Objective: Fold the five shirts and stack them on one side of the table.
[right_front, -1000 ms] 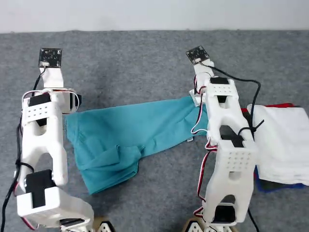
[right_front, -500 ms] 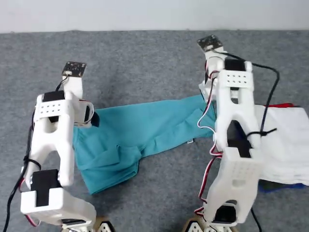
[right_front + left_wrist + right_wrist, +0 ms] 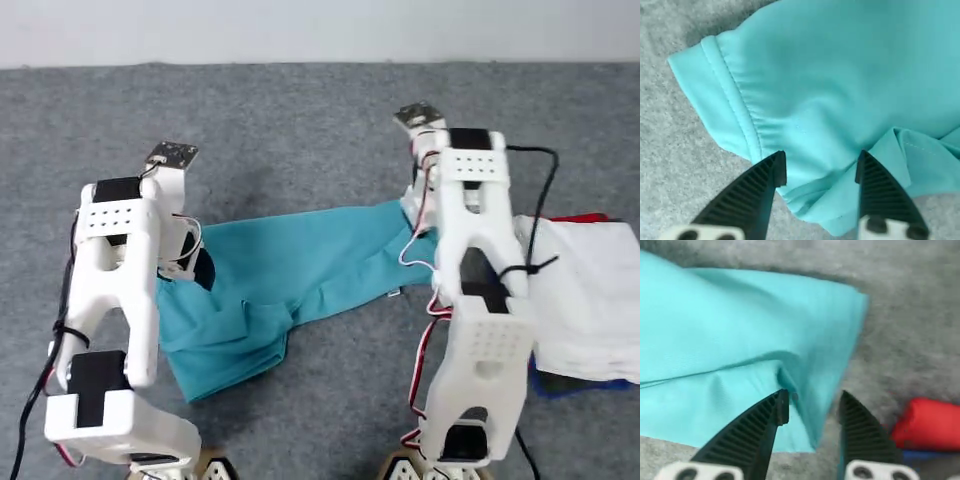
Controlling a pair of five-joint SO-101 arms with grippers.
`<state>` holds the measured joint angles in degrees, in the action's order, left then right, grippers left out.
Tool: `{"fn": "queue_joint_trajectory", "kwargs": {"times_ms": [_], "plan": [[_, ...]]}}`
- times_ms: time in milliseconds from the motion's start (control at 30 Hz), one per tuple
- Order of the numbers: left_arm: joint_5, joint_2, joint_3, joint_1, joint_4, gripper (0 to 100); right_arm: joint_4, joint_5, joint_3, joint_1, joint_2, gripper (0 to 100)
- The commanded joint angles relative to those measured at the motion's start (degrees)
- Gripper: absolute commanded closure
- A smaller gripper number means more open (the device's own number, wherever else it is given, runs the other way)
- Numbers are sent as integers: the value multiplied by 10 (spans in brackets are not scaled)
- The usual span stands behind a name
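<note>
A teal shirt (image 3: 300, 260) lies crumpled across the middle of the grey table, its left part folded over itself. My left gripper (image 3: 195, 262) hangs open over the shirt's left end; in the left wrist view its fingers (image 3: 757, 187) straddle a bunched sleeve hem (image 3: 735, 105) of the teal cloth (image 3: 840, 75). My right gripper (image 3: 415, 205) is open at the shirt's right end, and its fingers (image 3: 772, 420) stand on either side of a teal fold (image 3: 740, 330) near the cloth's edge. A stack of folded shirts (image 3: 590, 290), white on top, sits at the right.
Under the white shirt, red (image 3: 580, 217), blue (image 3: 560, 385) and dark layers peek out of the stack. The red roll (image 3: 930, 425) lies close beside my right gripper. Grey carpet-like tabletop (image 3: 280, 120) stretches open behind the shirt, up to a white wall.
The left arm has swung right, bringing its gripper onto the shirt's left end. The right arm shifted away and back slightly near the right end. The shirt has barely moved.
</note>
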<state>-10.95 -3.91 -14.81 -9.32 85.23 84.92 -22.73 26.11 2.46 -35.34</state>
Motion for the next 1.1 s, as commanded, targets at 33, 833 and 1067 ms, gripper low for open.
{"fn": "queue_joint_trajectory", "kwargs": {"times_ms": [33,833,1067], "plan": [[-10,10,24,36,4,772,5,8,21,31,3,824],[-35,4,22,84,39,772,-68,-40,25,32,-64,988],[-37,4,22,84,38,772,-67,-43,25,36,8,988]]}}
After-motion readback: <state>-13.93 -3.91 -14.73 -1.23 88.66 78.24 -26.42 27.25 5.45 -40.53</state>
